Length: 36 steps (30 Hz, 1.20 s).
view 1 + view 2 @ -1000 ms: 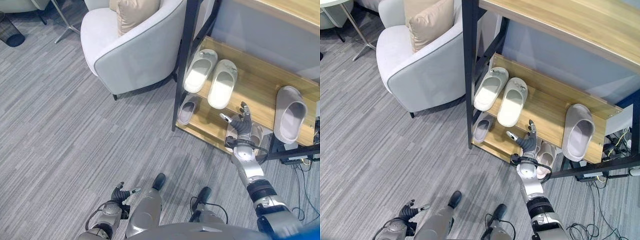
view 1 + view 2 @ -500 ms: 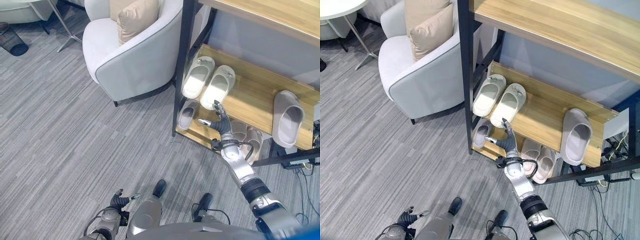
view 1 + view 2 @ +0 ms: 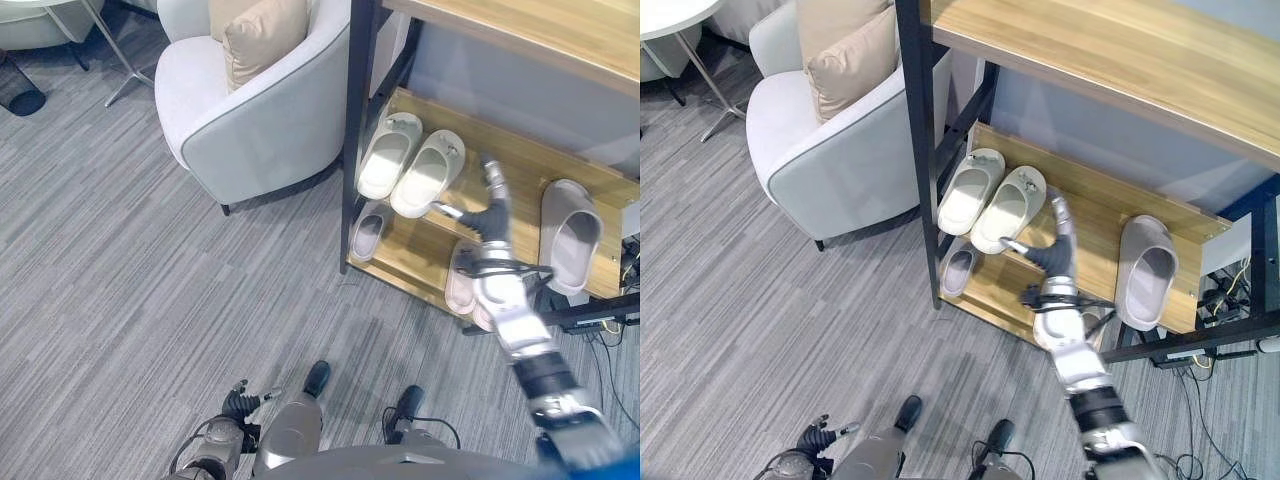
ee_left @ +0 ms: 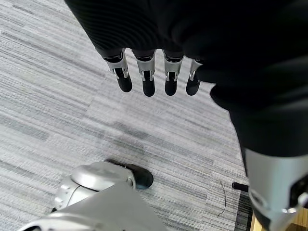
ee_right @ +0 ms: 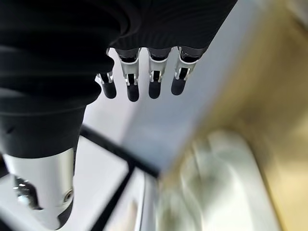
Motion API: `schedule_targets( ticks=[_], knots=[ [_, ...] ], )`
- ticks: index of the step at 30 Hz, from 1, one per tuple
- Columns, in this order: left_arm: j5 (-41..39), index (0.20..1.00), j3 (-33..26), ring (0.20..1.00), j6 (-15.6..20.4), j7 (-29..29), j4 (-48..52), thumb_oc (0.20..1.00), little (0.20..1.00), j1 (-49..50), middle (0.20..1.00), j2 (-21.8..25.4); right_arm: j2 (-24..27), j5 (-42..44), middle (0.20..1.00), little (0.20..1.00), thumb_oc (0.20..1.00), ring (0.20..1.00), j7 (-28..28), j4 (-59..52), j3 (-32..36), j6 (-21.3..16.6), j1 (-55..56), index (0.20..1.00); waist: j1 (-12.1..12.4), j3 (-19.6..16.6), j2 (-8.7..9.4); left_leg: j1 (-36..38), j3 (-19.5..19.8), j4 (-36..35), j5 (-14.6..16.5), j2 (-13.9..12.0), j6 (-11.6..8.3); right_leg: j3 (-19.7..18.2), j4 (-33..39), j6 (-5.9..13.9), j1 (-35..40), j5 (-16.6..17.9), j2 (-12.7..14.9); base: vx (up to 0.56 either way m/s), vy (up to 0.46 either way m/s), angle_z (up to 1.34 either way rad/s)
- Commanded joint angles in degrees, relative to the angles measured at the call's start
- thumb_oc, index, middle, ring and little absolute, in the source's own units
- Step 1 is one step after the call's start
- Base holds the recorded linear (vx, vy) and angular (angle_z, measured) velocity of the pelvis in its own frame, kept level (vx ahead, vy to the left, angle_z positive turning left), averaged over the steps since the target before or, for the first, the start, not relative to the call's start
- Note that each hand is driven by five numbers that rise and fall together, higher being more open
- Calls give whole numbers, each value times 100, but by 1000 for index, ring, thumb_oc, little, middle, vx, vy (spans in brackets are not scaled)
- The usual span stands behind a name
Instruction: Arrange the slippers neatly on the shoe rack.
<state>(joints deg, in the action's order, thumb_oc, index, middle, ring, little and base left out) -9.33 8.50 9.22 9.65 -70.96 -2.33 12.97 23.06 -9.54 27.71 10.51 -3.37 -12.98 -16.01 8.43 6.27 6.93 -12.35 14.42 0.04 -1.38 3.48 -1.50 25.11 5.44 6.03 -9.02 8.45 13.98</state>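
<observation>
In the left eye view we see the shoe rack (image 3: 520, 175) at the far right, its black post next to a white armchair (image 3: 255, 110) that carries a beige cushion (image 3: 262, 32). On the middle wooden shelf a pair of cream slippers (image 3: 410, 165) lies side by side at the left end, and a single grey slipper (image 3: 568, 235) lies well apart at the right end. The right robot hand (image 3: 490, 215) reaches over the shelf between them — fingers straight and spread, thumb out to the left, holding nothing. On the lower shelf a small grey slipper (image 3: 367, 229) sits at the left, and pale pink slippers (image 3: 463, 285) sit just beside the right forearm. The left robot hand (image 3: 243, 401) hangs low near the grey carpet floor (image 3: 120, 260), fingers loosely relaxed.

The right eye view shows the same layout: the right robot hand over the bare wood just right of the cream pair, not touching either slipper as far as we can tell.

In the left wrist view the left robot hand's fingers (image 4: 145, 82) hang straight over the carpet, empty.

In the right wrist view the right robot hand's fingers (image 5: 131, 86) are extended and empty — past them a cream slipper (image 5: 216, 192) lies on the shelf wood.
</observation>
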Motion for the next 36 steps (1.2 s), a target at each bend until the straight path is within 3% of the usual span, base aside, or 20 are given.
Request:
schedule_targets(
  ticks=[1,6,9,16,26,36],
  knots=[
    [235,1000,63,1000,68,17,-346,1000,1000,-203,1000,-87,584,-522,1000,1000,1000,1000,486,399,118,9,-429,1000,111,7,-203,236,129,-450,204,-25,-66,27,-62,542,749,-569,2,-12,-30,-20],
    [115,1000,283,1000,122,-131,-332,1000,1000,22,1000,-44,1420,-175,1000,1000,1000,1000,791,1910,162,318,-1306,1000,124,121,-343,79,-21,-463,111,-32,-106,-153,-44,549,522,-506,1,-27,-11,-15],
    [-43,1000,385,1000,154,-131,-238,1000,1000,40,1000,-3,1662,-18,1000,1000,1000,1000,1141,2558,412,535,-1545,1000,97,193,-416,-9,-76,-483,79,-48,-133,-205,-44,535,416,-498,-12,5,-39,-12],
    [-179,1000,347,1000,146,-79,-215,1000,1000,140,1000,-26,1546,325,1000,1000,1000,1000,1535,3377,952,855,-1226,1000,-3,197,-616,-30,-98,-501,90,-16,-135,-246,-44,541,393,-501,27,33,-8,-3],
    [-378,1000,452,1000,139,41,-248,1000,1000,-11,1000,-78,1251,850,1000,1000,1000,1000,1223,4182,489,798,-1631,1000,-64,253,-564,-115,-136,-504,75,11,-124,-304,-44,536,251,-469,42,0,0,0],
    [-409,1000,492,1000,215,95,-289,1000,1000,-37,1000,20,1858,888,1000,1000,1000,1000,1225,4824,213,815,-2366,1000,45,398,-494,-349,-121,-504,-1,67,-167,-237,-44,583,75,-398,94,0,2,1]
  ],
)
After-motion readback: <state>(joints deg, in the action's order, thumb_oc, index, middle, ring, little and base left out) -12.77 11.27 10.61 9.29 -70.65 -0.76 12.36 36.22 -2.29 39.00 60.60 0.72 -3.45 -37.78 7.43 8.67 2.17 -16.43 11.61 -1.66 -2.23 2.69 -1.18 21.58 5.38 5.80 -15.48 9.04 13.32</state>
